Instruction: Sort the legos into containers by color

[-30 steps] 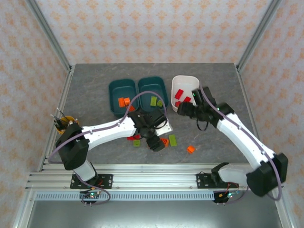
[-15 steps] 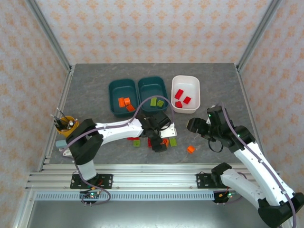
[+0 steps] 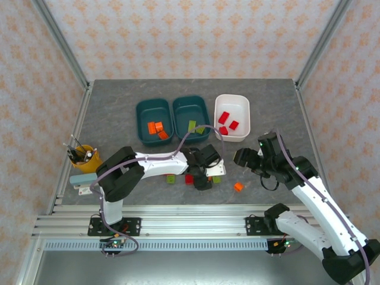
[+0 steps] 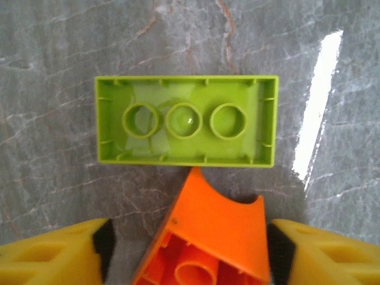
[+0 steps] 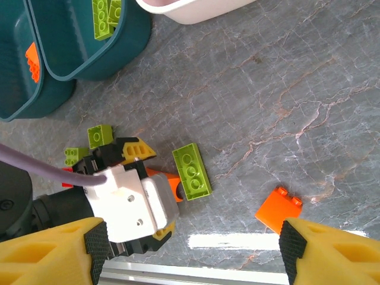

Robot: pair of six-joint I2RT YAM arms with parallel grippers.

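The left hand (image 4: 187, 243) hangs low over the counter (image 4: 53, 47), its fingers spread to either side of a tilted orange brick (image 4: 208, 231) — a clear gap shows at the left pad only. An oblong green brick (image 4: 186, 120) lies hollow side up just beyond. The right hand (image 5: 193, 240) hovers spread and empty near a loose orange brick (image 5: 279, 209). Red bricks (image 3: 224, 117) lie in the white bin (image 3: 232, 97); the middle teal bin (image 3: 190, 98) holds green ones, the end teal bin (image 3: 153, 102) orange.
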